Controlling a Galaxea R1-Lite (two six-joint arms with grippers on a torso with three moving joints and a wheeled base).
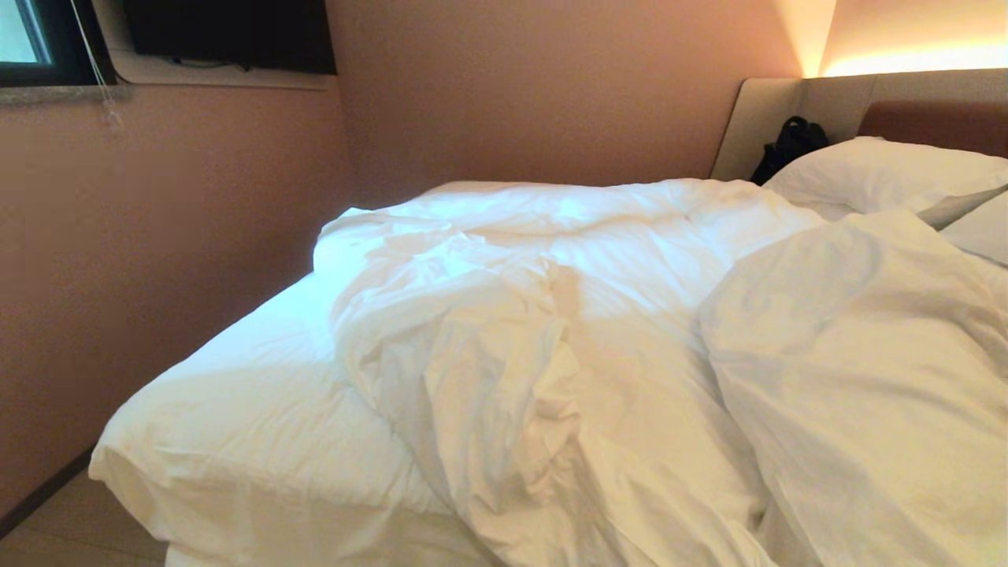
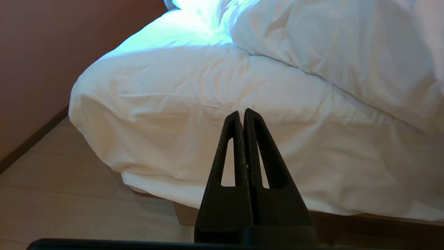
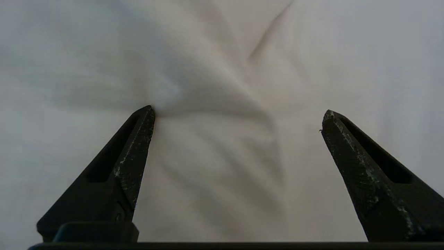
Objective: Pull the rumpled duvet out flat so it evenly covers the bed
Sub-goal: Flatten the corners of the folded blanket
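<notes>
The bed [image 1: 228,425] fills the head view, its white-sheeted mattress bare at the near left corner. The white duvet [image 1: 512,331] lies rumpled across the middle, with a thick fold heaped at the right [image 1: 858,370]. Neither arm shows in the head view. My left gripper [image 2: 241,113] is shut and empty, held low before the mattress corner [image 2: 194,114], with the duvet [image 2: 329,45] above. My right gripper [image 3: 237,116] is open wide against creased white cloth [image 3: 222,69]. One fingertip [image 3: 147,114] shows beside a crease in it. I cannot tell whether that cloth is duvet or sheet.
Two white pillows [image 1: 882,173] lean on the beige headboard [image 1: 835,98], with a black bag [image 1: 791,146] beside them. A pinkish wall [image 1: 157,236] runs close along the bed's far side. A pale floor [image 2: 52,194] and the brown bed base [image 2: 364,225] lie below the mattress.
</notes>
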